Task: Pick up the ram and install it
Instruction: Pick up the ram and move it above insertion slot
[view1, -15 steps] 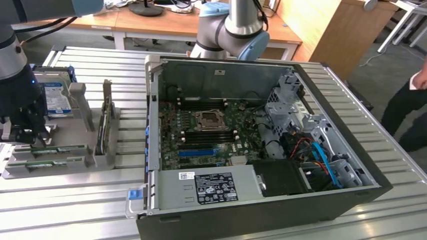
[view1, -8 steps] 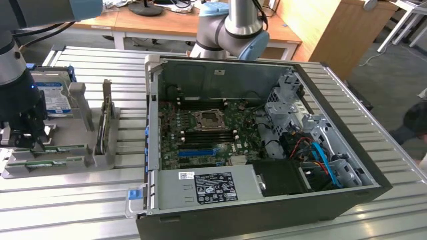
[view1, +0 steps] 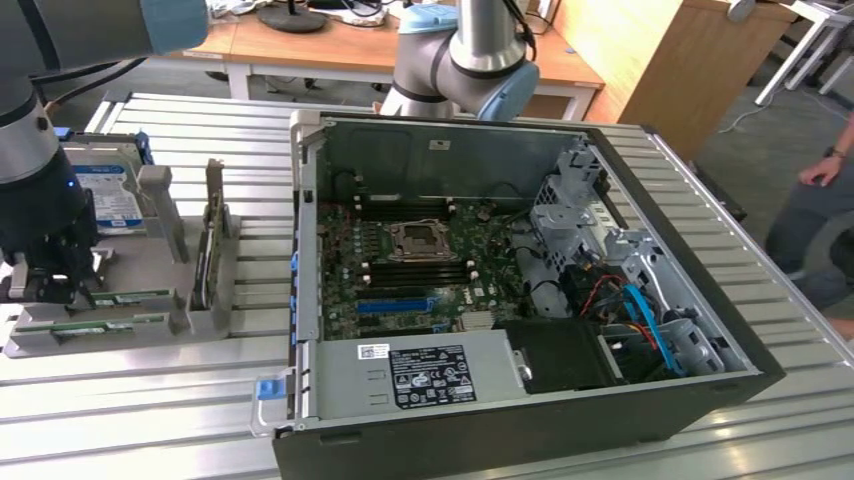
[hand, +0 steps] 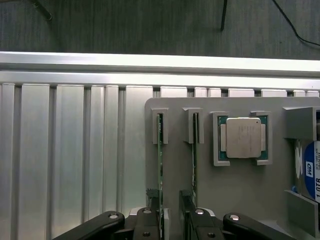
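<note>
Two thin green sticks stand on edge in slots of a grey holder (hand: 240, 190). The ram (hand: 160, 165) runs down into the gap between my open gripper's (hand: 170, 221) fingers, close against one finger (hand: 151, 220). The second stick (hand: 195, 160) lies just outside the other finger (hand: 187, 220). In the exterior view my gripper (view1: 51, 290) hangs low over the left end of the holder (view1: 80, 345), above the ram (view1: 100, 323) and the other stick (view1: 131, 297). Nothing is gripped.
A square silver processor (hand: 243, 137) and a hard drive (view1: 107, 195) sit on the same holder. An open computer case (view1: 534, 300) with its motherboard (view1: 414, 270) stands in the middle of the slatted metal table (view1: 147, 420). A person's arm (view1: 821, 170) is at the exterior view's right.
</note>
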